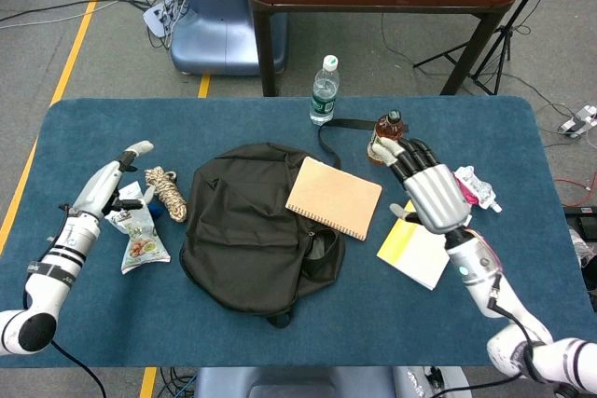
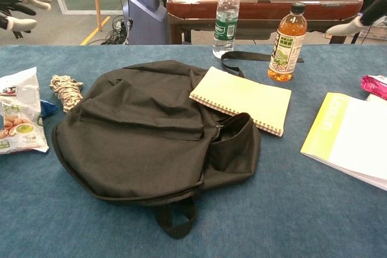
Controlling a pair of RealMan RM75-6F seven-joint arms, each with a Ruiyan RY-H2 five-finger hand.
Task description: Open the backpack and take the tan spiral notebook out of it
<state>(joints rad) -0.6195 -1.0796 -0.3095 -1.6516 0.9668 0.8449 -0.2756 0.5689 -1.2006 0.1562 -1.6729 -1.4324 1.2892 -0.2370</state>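
Observation:
The black backpack (image 1: 256, 226) (image 2: 145, 131) lies flat in the middle of the blue table, its side zipper gaping. The tan spiral notebook (image 1: 333, 198) (image 2: 242, 98) lies flat across the backpack's right edge, held by nothing. My right hand (image 1: 429, 191) hovers to the right of the notebook with its fingers spread and empty; only a fingertip of it (image 2: 344, 27) shows at the chest view's right edge. My left hand (image 1: 112, 174) (image 2: 18, 4) is raised at the far left, open and empty, away from the backpack.
A yellow-and-white booklet (image 1: 415, 253) (image 2: 351, 140) lies right of the backpack. A tea bottle (image 1: 384, 135) and a water bottle (image 1: 323, 90) stand behind. A rope bundle (image 1: 168, 191) and a snack bag (image 1: 140, 244) lie at the left. A pink pouch (image 1: 478, 185) sits far right.

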